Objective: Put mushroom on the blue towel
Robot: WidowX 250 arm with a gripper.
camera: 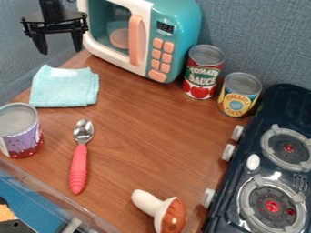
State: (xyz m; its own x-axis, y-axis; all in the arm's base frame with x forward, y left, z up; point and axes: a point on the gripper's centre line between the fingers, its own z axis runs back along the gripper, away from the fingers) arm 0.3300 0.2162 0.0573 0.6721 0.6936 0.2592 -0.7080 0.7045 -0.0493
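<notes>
High in the upper left hangs my gripper (60,45), open with nothing between its fingers, above and behind the towel. The light blue towel (64,87) lies folded on the wooden counter at the left, its top bare. Down at the front edge, right of centre, the mushroom (163,210) lies on its side, white stem toward the upper left and brown cap toward the lower right. Gripper and mushroom are far apart.
A spoon with a red handle (79,168) lies between towel and mushroom. A purple can (21,131) stands at left. Behind are a toy microwave (180,18), a tomato can (203,72) and a yellow can (239,94). The stove (267,168) fills the right side.
</notes>
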